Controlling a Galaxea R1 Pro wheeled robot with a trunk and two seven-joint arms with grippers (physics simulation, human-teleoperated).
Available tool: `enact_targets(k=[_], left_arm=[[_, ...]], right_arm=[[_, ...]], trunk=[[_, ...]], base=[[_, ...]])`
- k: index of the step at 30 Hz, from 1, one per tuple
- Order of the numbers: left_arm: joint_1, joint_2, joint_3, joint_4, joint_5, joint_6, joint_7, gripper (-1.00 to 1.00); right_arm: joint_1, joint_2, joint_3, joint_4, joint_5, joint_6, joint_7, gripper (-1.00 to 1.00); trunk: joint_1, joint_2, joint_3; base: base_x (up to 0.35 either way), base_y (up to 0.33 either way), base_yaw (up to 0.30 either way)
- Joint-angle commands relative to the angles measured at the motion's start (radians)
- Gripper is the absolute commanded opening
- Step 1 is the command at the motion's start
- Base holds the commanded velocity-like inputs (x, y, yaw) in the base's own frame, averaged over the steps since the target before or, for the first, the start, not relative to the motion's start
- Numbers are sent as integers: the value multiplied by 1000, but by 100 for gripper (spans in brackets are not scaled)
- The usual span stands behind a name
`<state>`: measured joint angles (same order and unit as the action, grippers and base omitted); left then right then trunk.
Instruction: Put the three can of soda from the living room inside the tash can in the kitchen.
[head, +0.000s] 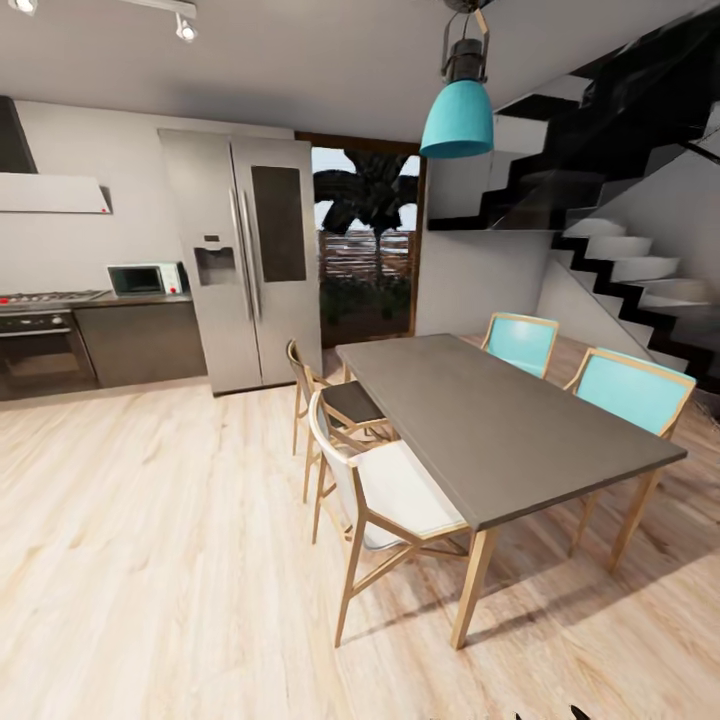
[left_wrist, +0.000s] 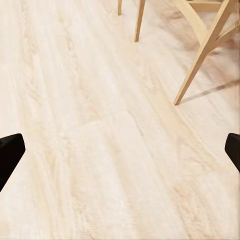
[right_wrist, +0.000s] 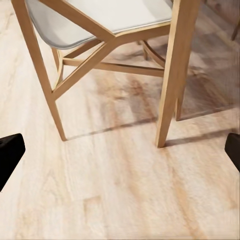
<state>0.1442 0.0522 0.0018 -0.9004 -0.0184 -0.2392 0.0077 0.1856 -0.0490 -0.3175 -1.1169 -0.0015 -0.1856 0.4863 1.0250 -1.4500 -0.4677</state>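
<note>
I'm in the kitchen (head: 150, 330), facing the grey dining table (head: 500, 430) across light wood floor (head: 150, 560). No soda can in either of my grippers; where the cans and the trash can sit I can't tell.

Left gripper (left_wrist: 120, 150): fingers spread wide, one black tip (left_wrist: 10, 155) at each edge of the left wrist view, bare floor between them, wooden chair legs (left_wrist: 197, 60) further off.

Right gripper (right_wrist: 120, 150): same spread, black tip (right_wrist: 10, 155) at each side, nothing pinched. Ahead of it a table leg (right_wrist: 172, 75) and the white-seated chair (right_wrist: 100, 20) just beside it.

Around the table: white chair (head: 385, 500) and a dark-seated chair (head: 335, 405) on the near side, two teal chairs (head: 630, 390) on the far side. Teal pendant lamp (head: 458, 110) above.

Back wall: steel double-door fridge (head: 245, 260), microwave (head: 140, 279) on the dark counter, oven (head: 40, 350) below the hob. Glass door (head: 365, 240) beside the fridge, staircase (head: 620, 240) at my right.
</note>
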Motion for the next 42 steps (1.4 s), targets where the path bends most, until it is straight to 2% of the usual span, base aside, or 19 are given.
enact_targets(k=[1, 42], left_arm=[[0, 0, 0, 0, 0, 0, 0, 100], [0, 0, 0, 0, 0, 0, 0, 100]], right_arm=[[0, 0, 0, 0, 0, 0, 0, 100], [0, 0, -9, 6, -10, 6, -2, 100]], trunk=[[0, 0, 0], [0, 0, 6]], base=[[0, 0, -232], [0, 0, -247]])
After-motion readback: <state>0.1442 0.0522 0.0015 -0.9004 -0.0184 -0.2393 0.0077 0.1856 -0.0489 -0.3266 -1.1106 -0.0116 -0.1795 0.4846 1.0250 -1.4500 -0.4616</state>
